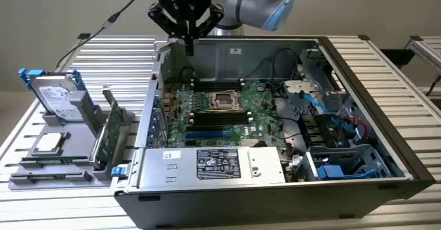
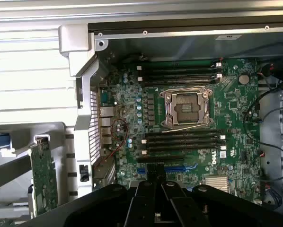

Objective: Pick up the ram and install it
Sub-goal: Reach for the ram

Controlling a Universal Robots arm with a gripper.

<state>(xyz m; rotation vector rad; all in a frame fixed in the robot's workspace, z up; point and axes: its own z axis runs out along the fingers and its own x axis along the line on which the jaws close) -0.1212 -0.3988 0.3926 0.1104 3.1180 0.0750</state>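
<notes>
Power supply (image 1: 214, 164), label facing up, is sitting at the near end of the open case (image 1: 393, 137), closest to the exterior camera. Outside the case, beside its wall on the exterior view's left, a grey holder tray (image 1: 79, 144) is carrying spare parts. The ram (image 1: 55, 161) is resting on edge in a near slot of that tray, as far as can be told, well apart from the gripper and untouched. Further along the tray, an expansion card (image 1: 110, 132) is leaning close to the case, and a hard drive (image 1: 59, 98) is standing upright beyond it. Inside the case the motherboard (image 1: 206, 111) is lying flat, its long black memory slots (image 2: 184, 139) appearing empty on either side of the processor socket (image 2: 186, 109). The gripper (image 1: 187, 46) is hanging over the motherboard with its fingers pressed together on nothing. Judged from this layout, the pick is going well only if the fingers are spreading before descending, straddling the stick's thin faces near its middle, and keeping clear of the leaning card.
</notes>
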